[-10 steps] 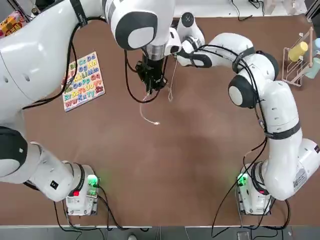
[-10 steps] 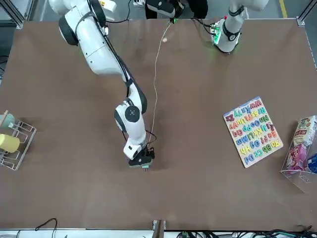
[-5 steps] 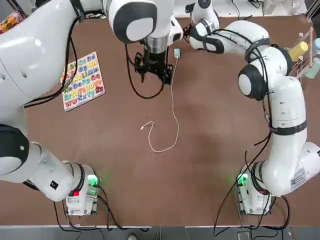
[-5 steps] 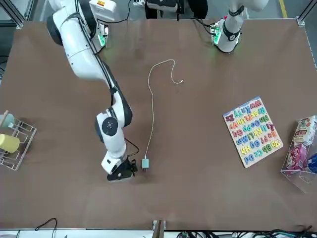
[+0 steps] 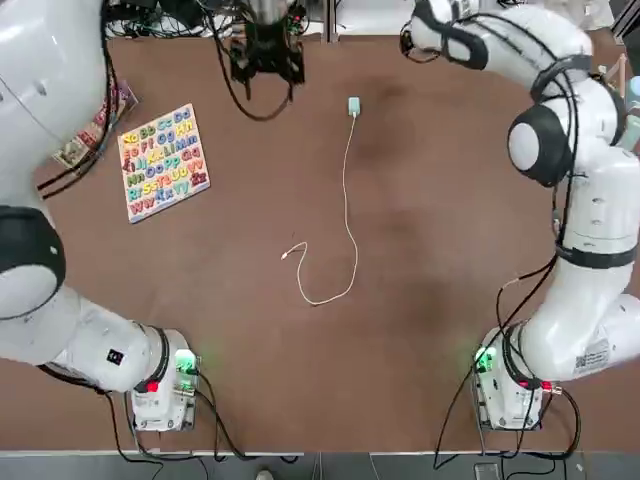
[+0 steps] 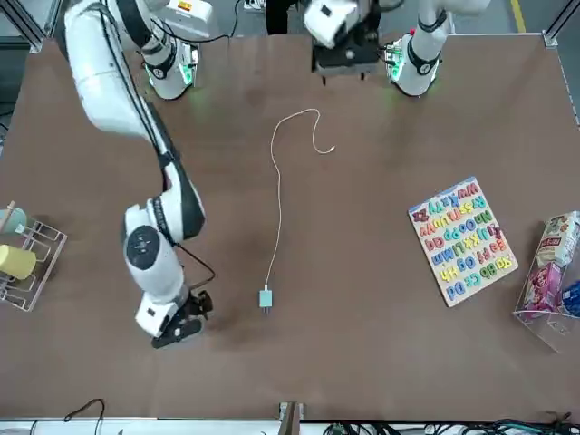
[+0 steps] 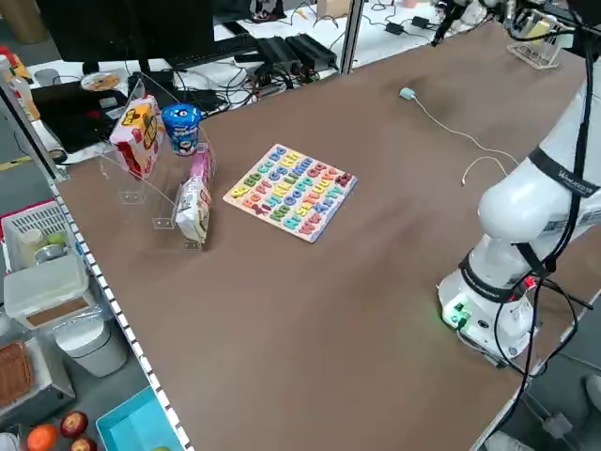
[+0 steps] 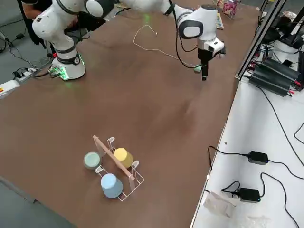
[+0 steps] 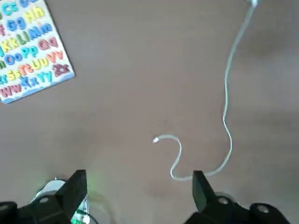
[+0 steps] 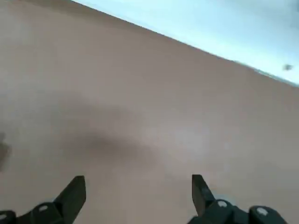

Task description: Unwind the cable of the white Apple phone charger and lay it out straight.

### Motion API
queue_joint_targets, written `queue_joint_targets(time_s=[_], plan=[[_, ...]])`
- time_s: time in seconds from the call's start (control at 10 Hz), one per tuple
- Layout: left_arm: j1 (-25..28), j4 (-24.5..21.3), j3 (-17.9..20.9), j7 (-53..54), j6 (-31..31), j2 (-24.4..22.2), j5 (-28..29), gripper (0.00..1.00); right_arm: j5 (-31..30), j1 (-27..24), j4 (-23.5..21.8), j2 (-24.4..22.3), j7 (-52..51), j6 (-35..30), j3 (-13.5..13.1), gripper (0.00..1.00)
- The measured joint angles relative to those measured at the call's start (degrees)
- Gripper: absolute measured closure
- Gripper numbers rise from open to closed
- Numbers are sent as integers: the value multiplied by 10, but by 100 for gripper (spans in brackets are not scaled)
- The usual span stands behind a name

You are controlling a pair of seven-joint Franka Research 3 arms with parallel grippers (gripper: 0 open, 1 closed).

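The white Apple phone charger [image 5: 353, 105] [image 6: 266, 297] lies on the brown table near its far edge. From it the cable [image 5: 346, 190] [image 6: 278, 208] runs fairly straight toward my bases, then hooks round in a loop. Its connector tip [image 5: 285, 255] [image 9: 155, 140] lies free on the table. My left gripper [image 5: 267, 65] [image 9: 139, 186] hangs open and empty high above the table, left of the charger. My right gripper [image 6: 179, 324] [image 10: 138, 191] is open and empty over bare table, off to the charger's right.
An alphabet puzzle board [image 5: 165, 160] [image 6: 462, 240] lies on the left side. Snack packs in a clear stand [image 7: 160, 132] sit at the far left corner. A wire rack with cups [image 8: 111, 166] [image 6: 23, 249] stands at the right edge.
One second ago the left gripper held the hanging cable. It let go; the cable dropped onto the table. The left gripper rose and moved left, the right one moved right.
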Motion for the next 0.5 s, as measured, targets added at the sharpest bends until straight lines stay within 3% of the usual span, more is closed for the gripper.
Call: queue_joint_targets(time_s=[0.2,0.5], plan=[[49,0,1,0,31,8,1,0,27,-47,-24,-80,-36,-98,0,0],[133,3,0,25,32,11,5,0,106,-145,-147,-243,-67,-191,0,0]])
